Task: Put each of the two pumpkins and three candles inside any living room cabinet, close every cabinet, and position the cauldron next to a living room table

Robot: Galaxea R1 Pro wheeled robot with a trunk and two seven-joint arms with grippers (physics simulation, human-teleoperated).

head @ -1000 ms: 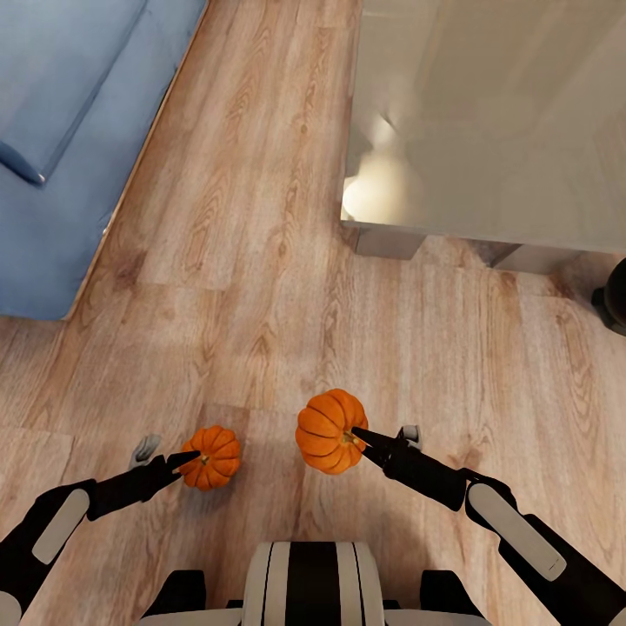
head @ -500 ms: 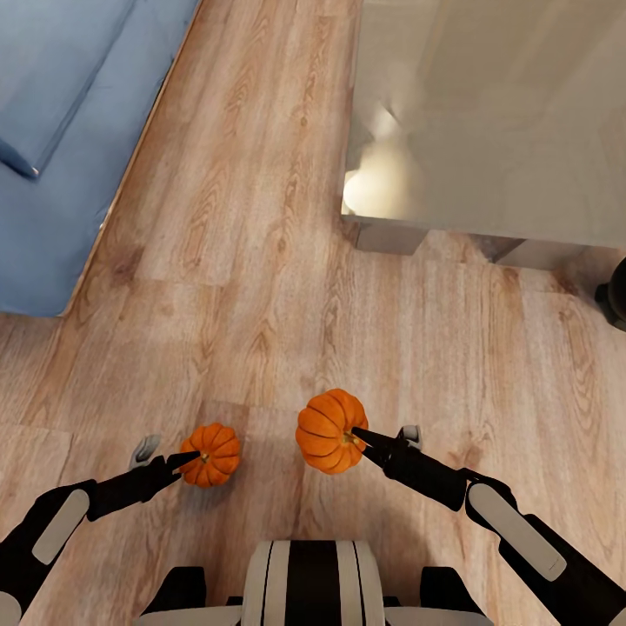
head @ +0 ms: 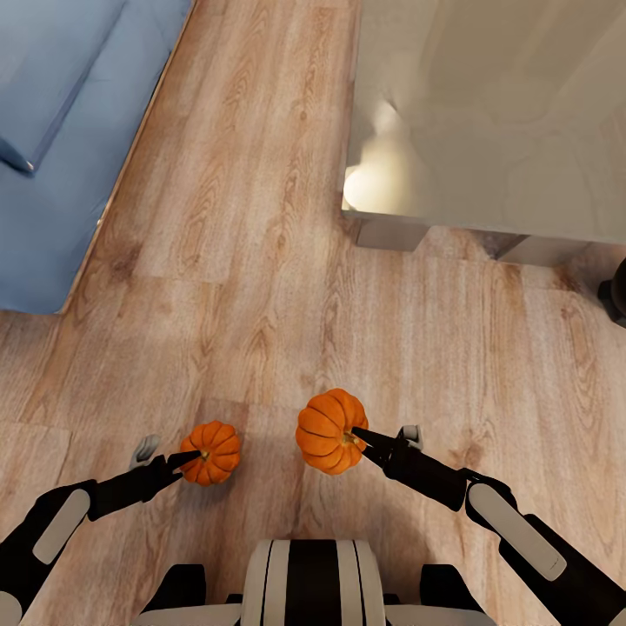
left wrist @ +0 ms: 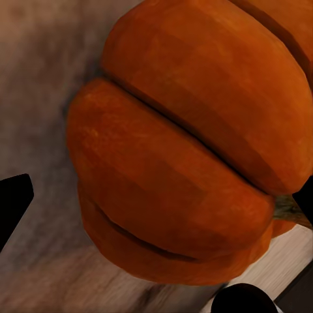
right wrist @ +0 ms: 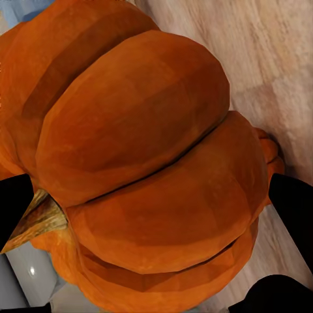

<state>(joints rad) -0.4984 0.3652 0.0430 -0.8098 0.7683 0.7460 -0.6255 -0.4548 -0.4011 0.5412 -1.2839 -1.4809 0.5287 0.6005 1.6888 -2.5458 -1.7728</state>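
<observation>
Pale wood-grain plank floor (head: 261, 261), blue sofa (head: 52, 130) at left, glossy grey table (head: 487, 113) at right

Two pumpkins were in sight, a smaller one (head: 211, 452) on the left and a larger one (head: 329, 431) on the right; two grippers, the left gripper (head: 185, 458) and the right gripper (head: 358, 436), one at each pumpkin; one blue sofa (head: 52, 130); one glossy pale table (head: 487, 113); one dark round object (head: 616, 291) at the right edge, too cut off to identify.
</observation>
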